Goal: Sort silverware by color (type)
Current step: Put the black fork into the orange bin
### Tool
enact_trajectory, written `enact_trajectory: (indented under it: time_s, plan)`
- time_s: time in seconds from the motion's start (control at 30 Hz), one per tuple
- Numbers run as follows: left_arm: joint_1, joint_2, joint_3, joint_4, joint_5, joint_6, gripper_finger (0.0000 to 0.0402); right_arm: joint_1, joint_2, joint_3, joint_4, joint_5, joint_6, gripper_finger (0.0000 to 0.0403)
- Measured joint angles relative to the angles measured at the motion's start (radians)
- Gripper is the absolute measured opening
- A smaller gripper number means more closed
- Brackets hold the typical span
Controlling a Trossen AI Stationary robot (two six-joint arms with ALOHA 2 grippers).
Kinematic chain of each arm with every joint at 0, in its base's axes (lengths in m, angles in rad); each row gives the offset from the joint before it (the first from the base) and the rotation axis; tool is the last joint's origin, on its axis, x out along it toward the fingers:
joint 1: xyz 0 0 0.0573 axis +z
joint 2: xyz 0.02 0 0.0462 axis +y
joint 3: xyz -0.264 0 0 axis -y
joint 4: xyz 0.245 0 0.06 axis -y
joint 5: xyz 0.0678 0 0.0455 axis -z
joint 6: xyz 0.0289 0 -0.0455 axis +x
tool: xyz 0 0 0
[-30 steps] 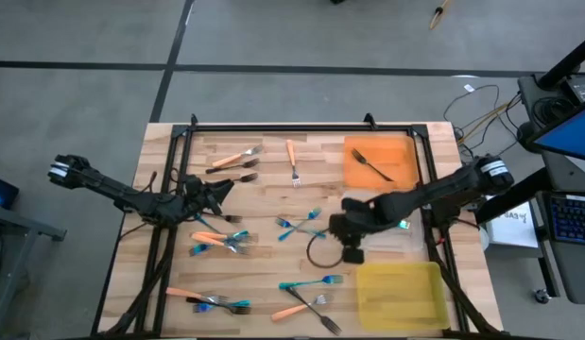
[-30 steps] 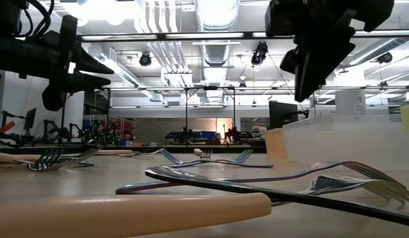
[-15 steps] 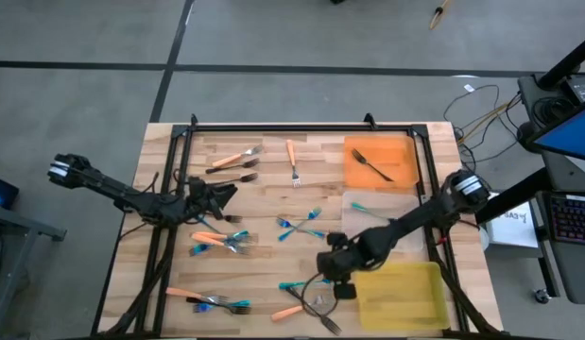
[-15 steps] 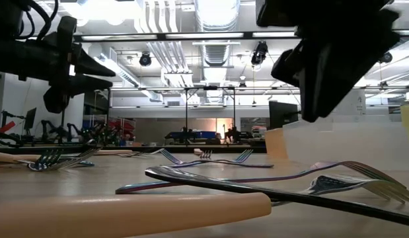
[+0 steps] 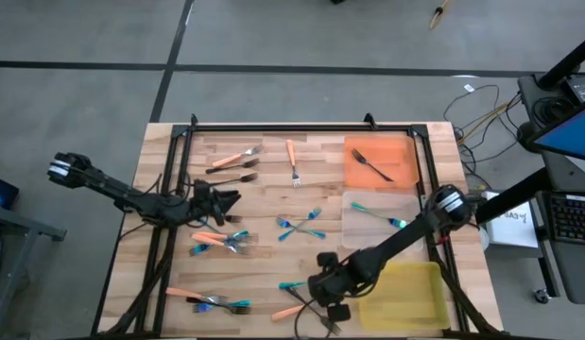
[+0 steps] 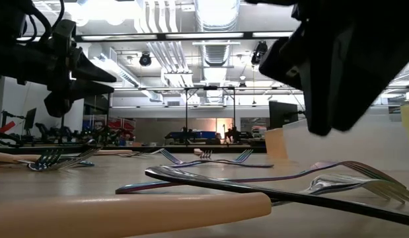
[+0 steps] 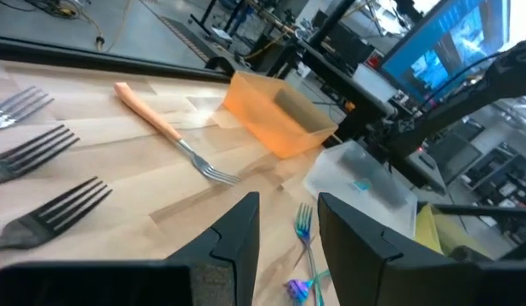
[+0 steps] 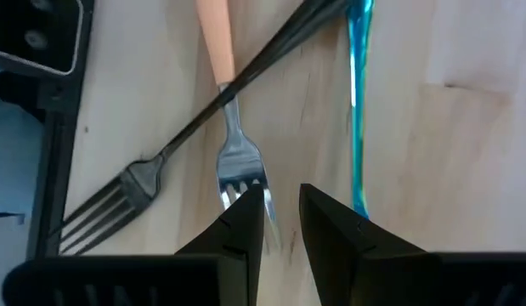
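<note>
The silverware is a scatter of small forks with orange, teal or dark handles on the wooden table (image 5: 273, 189). My right gripper (image 8: 282, 219) hangs open above three forks near the table's near edge: an orange-handled fork (image 8: 222, 76) crossed by a dark fork (image 8: 203, 119), and a teal fork (image 8: 358, 102) beside them. Nothing is between its fingers, and it hangs clear of the table in the low view (image 6: 336, 99). My left gripper (image 7: 288, 242) waits open and nearly level over the table's left part (image 5: 231, 200), with nothing between its fingers.
An orange tray (image 5: 398, 151) at the far right holds a dark fork (image 5: 372, 166). A clear tray (image 5: 405, 236) with a teal fork sits nearer. A yellow tray (image 5: 405, 293) lies at the near right, close to my right gripper. A dark metal frame (image 5: 301, 126) rims the table.
My right gripper has swept from beside the clear tray toward the table's near edge and somewhat to the left, sinking as it went. It now hangs over the crossed forks near the yellow tray. No fork has moved.
</note>
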Motion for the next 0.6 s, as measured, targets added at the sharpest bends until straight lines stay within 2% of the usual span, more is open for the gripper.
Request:
enact_trajectory:
  time_s: [0.3, 0.47, 0.6]
  plan:
    - [0.0, 0.01, 0.0, 0.001, 0.032, 0.0, 0.0103, 0.003, 0.059, 0.058, 0.004, -0.026, 0.042, 0.0068]
    - [0.0, 0.008, 0.0, 0.002, 0.034, 0.0, 0.0103, 0.003, 0.066, 0.076, 0.074, -0.026, 0.067, 0.0068]
    - [0.0, 0.007, 0.0, 0.013, 0.058, 0.0, 0.0103, 0.001, 0.072, 0.076, 0.138, -0.021, 0.168, 0.0068]
